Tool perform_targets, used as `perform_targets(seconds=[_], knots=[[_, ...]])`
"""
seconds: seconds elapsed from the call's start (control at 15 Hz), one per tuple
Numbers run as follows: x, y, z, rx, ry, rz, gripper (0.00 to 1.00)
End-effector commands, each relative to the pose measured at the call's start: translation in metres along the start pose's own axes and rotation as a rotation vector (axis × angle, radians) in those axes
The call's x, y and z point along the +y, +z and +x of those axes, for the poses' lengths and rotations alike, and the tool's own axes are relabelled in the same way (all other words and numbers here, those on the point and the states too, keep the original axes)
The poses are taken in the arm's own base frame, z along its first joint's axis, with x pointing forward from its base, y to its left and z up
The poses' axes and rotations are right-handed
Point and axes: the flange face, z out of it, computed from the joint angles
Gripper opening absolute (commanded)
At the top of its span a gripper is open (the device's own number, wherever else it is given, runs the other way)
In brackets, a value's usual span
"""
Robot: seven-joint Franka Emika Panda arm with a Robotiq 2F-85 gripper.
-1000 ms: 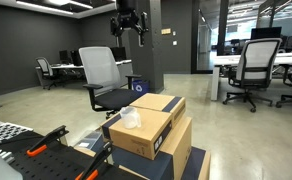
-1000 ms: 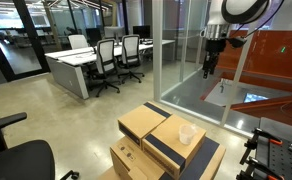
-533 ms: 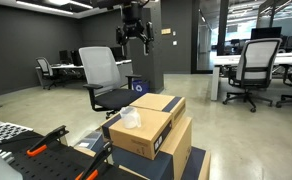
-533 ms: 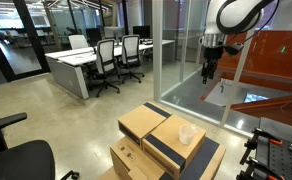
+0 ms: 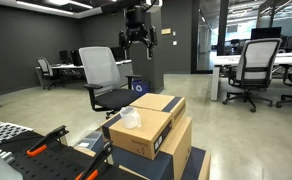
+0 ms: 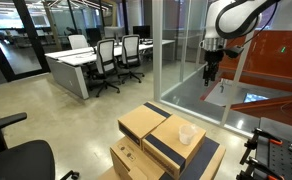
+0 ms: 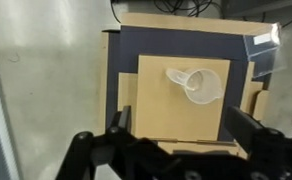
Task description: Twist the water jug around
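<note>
Wrist view: the water jug (image 7: 199, 86) sits on a cardboard box (image 7: 156, 110), narrow end pointing upper left; the gripper (image 7: 178, 120) hangs above, jaws spread, empty.

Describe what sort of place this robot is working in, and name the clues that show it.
Most likely an open-plan office, perhaps doubling as a robotics lab. The clues are a grey swivel office chair, a long white desk and a glass partition wall.
</note>
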Motion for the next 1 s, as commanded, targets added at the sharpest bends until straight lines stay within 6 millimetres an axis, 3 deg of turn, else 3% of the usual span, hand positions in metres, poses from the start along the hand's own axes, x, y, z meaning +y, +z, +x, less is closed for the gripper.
perform_targets(seconds=[0.0,0.93], knots=[[0.006,0.005,-0.003,-0.009,0.007,-0.020,1.00],[0.013,0.024,-0.018,-0.052,-0.016,-0.055,1.00]])
